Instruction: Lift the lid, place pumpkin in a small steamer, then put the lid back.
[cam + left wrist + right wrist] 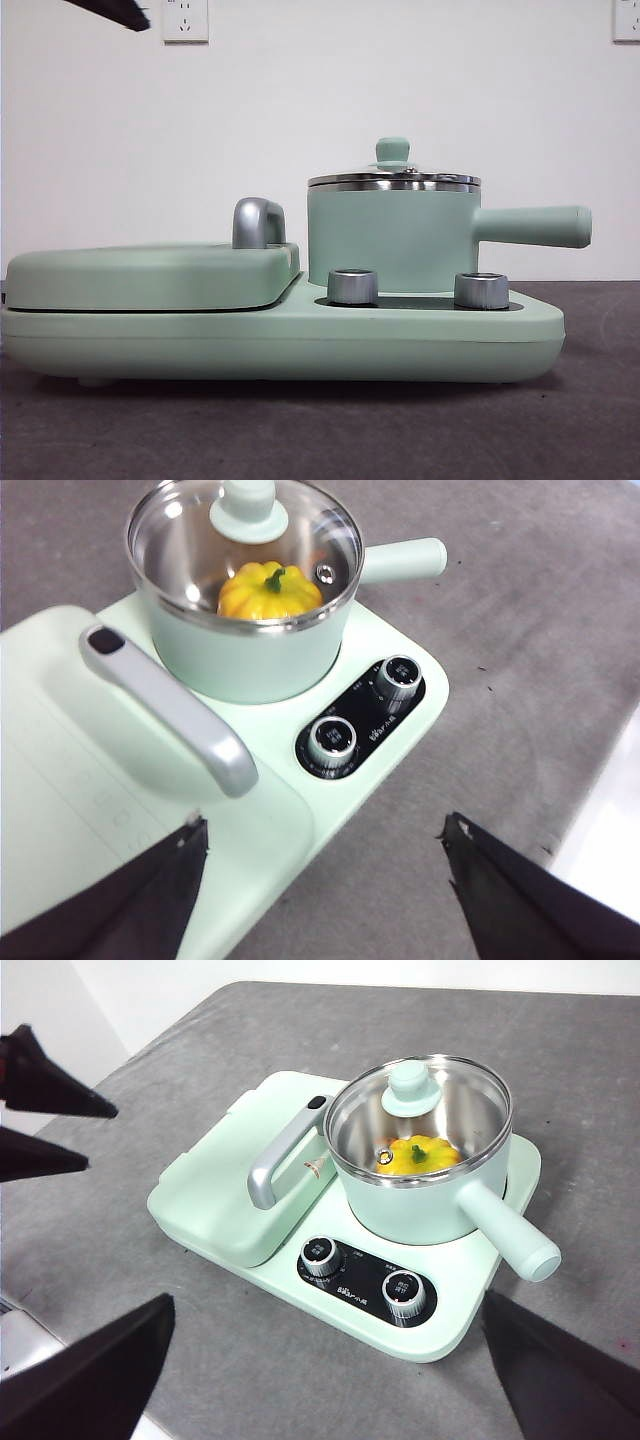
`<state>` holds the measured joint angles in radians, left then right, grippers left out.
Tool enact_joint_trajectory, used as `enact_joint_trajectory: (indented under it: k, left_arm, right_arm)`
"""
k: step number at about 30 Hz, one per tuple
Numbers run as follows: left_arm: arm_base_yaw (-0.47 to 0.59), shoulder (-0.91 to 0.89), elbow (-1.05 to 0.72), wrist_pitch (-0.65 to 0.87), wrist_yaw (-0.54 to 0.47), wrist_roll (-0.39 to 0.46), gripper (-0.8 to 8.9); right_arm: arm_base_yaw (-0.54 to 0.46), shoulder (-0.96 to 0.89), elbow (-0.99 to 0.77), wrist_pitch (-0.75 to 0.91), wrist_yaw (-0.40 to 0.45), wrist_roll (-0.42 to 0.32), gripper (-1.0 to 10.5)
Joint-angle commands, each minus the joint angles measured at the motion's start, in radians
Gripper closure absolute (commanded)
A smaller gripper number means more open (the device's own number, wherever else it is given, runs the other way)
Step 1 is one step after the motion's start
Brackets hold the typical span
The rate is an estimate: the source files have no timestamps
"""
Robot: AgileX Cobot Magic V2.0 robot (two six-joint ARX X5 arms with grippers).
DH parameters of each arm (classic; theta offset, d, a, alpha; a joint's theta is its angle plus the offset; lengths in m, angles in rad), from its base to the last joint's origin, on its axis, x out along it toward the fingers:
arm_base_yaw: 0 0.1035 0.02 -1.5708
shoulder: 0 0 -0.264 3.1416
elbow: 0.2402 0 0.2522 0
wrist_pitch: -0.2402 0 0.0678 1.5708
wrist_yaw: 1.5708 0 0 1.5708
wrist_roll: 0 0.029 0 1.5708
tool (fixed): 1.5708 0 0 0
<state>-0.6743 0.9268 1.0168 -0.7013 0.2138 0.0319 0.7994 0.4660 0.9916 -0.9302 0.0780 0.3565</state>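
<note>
The small steamer (pixel 390 240) stands on the right half of a wide mint-green appliance, its long handle (pixel 530 226) pointing right. The glass lid (pixel 393 178) sits shut on its rim. The pumpkin (pixel 268 592) lies inside the pot under the lid; it also shows in the right wrist view (pixel 420 1155) and is hidden in the front view. My left gripper (pixel 323 823) is open and empty, held above the appliance's front. My right gripper (pixel 328 1305) is open and empty, high and in front of the appliance, on the right. Neither touches anything.
The appliance base (pixel 300 340) carries a flat mint-green cover (pixel 140 275) with a chrome handle (pixel 258 222) on the left and two silver knobs (pixel 352 286) in front of the pot. Grey table all around. A black arm tip (pixel 115 12) shows at the top left.
</note>
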Motion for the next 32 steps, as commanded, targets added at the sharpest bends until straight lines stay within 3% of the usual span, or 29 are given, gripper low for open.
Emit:
enact_joint_trajectory:
  k: [1,6,8,9,10,11,15,32]
  left_arm:
    - [-0.004,-0.024,0.006,0.01,0.005,-0.033,4.4]
    - [-0.004,-0.074,0.006,0.014,0.004,-0.052,4.47]
    - [-0.004,-0.09,0.006,0.013,0.004,-0.051,5.69]
    - [-0.004,-0.098,0.006,0.01,0.004,-0.05,7.45]
    - [-0.004,-0.106,0.006,0.006,0.004,-0.047,8.02]
    - [-0.004,-0.112,0.006,0.004,0.004,-0.047,7.95]
    - [-0.004,-0.149,0.007,-0.061,0.004,-0.099,8.07]
    - [0.016,-0.243,-0.005,-0.075,0.004,-0.101,8.07]
  right_arm:
    - [0.01,0.003,0.006,0.01,-0.002,0.002,4.6]
    - [0.01,0.002,0.006,0.01,-0.001,0.002,4.6]
    - [0.01,0.003,0.006,0.009,-0.003,0.002,6.7]
    - [0.01,0.003,0.006,0.008,-0.002,0.002,8.7]
    - [0.01,0.003,0.006,0.008,-0.001,0.001,9.6]
    - [0.01,0.003,0.006,0.01,0.001,0.002,9.2]
    - [0.01,0.002,0.007,0.013,0.0,0.003,9.2]
    - [0.01,0.002,0.007,0.013,0.001,0.002,9.2]
